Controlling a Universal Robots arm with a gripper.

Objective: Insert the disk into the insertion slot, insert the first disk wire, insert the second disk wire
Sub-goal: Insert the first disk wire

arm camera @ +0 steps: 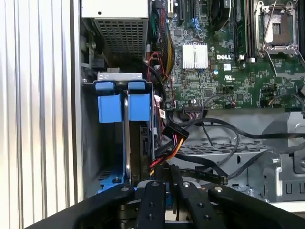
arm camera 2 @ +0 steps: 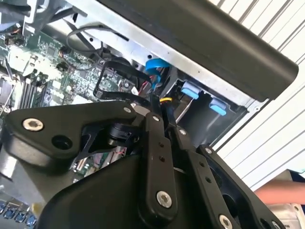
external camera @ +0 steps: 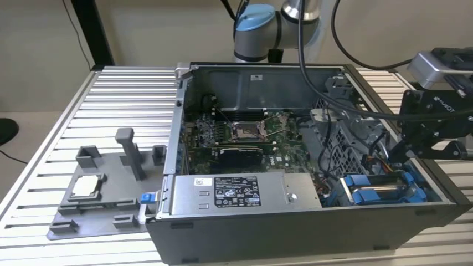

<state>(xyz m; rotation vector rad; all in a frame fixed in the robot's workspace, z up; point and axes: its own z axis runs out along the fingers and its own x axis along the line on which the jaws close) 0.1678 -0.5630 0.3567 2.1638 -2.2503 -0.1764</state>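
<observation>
The insertion slot [external camera: 378,188] is the grey bay at the open case's corner on the exterior view's right. Bright blue tabs of the disk carrier [arm camera: 119,106] stand in it, and the disk [arm camera: 143,148] shows edge-on, down inside the bay. My gripper [external camera: 400,159] hangs just over that bay. In both wrist views its black fingers [arm camera: 153,200] stand close together. A bundle of yellow, red and black wires, a disk wire [arm camera: 164,155], runs from a black plug down between the fingertips. The same yellow wire [arm camera 2: 165,100] shows at the tips of my gripper [arm camera 2: 164,114].
The power-supply box [external camera: 244,191] lies along the case's front, and the motherboard [external camera: 244,138] sits behind it. Loose black cables [arm camera: 224,143] cross beside the bay. A grey fixture plate [external camera: 103,221] with a processor chip [external camera: 85,185] lies at the exterior view's left. A hand [arm camera 2: 281,192] is near the case.
</observation>
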